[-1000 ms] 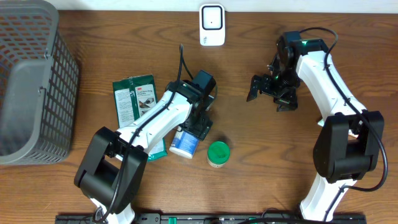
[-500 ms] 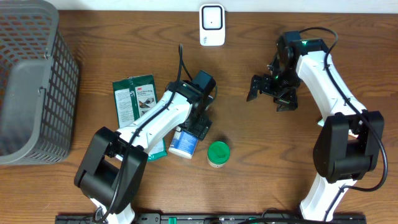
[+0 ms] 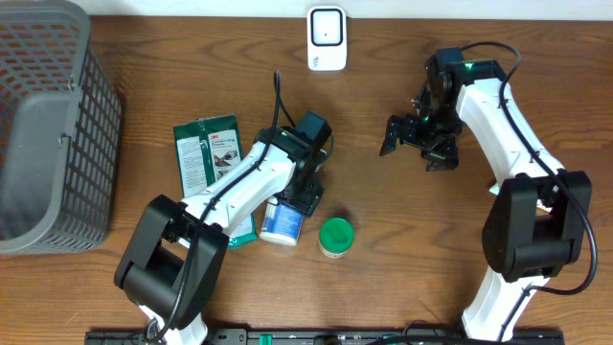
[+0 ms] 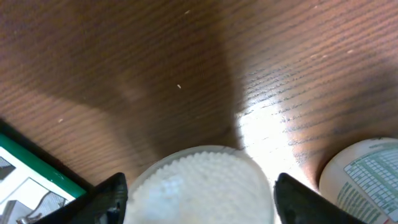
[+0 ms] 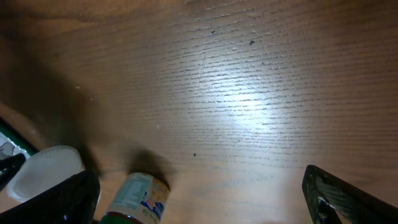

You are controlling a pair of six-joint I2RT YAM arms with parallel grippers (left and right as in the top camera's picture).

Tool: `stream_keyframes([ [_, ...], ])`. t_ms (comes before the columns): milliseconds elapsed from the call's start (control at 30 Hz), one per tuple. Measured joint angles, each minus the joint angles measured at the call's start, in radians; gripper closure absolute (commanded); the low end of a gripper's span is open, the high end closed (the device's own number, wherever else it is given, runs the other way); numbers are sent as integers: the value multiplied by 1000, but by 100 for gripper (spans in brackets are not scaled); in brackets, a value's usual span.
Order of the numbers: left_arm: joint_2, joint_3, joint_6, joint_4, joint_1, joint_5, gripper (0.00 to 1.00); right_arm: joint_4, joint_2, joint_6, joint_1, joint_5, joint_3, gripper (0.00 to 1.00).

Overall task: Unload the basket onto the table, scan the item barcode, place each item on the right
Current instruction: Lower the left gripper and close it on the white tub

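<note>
Plainly, the white-capped bottle [image 4: 199, 180] is bracketed by the left gripper [image 3: 299, 196]: its cap fills the gap between the two fingers [image 4: 109, 199], one at each side. Whether the cap is actually pinched cannot be told. A green-lidded jar [image 3: 336, 237] is seen just beyond one finger, and a green packet [image 3: 206, 151] beyond the other. The right gripper [image 3: 414, 151] is held spread wide above the table [image 5: 249, 93], with nothing grasped. The scanner [image 3: 327, 38] is set well apart from both pairs of fingers.

The green-lidded jar [image 3: 336, 237] and green packets [image 3: 206, 153] flank the white bottle [image 3: 281, 225]; tabletop [image 3: 402, 240] beyond lies open.
</note>
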Motion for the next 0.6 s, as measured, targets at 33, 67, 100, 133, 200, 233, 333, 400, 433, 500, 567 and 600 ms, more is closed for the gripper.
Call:
stream_keyframes([
  [33, 0, 0, 1, 0, 0, 0, 36, 1, 0, 0, 0, 0, 0, 1],
  [67, 0, 0, 1, 0, 0, 0, 36, 2, 0, 0, 0, 0, 0, 1],
  [100, 0, 1, 1, 0, 0, -1, 36, 2, 0, 0, 0, 0, 0, 1],
  [133, 0, 3, 2, 0, 0, -2, 36, 2, 0, 0, 0, 0, 0, 1],
  [200, 0, 10, 2, 0, 0, -3, 36, 2, 0, 0, 0, 0, 0, 1],
  [233, 0, 14, 2, 0, 1, -3, 35, 2, 0, 0, 0, 0, 0, 1],
  [333, -1, 18, 2, 0, 3, -5, 30, 2, 0, 0, 0, 0, 0, 1],
  [400, -3, 18, -5, 0, 9, -16, 27, 2, 0, 0, 0, 0, 0, 1],
  [433, -7, 18, -14, 1, 14, -27, 23, 2, 0, 0, 0, 0, 0, 1],
  [500, -21, 18, -43, 4, 28, -51, 20, 2, 0, 0, 0, 0, 0, 1],
  [567, -37, 18, -89, 1, 48, -68, 17, 2, 0, 0, 0, 0, 0, 1],
  [600, -42, 19, -116, -7, 60, -76, 14, 2, 0, 0, 0, 0, 0, 1],
])
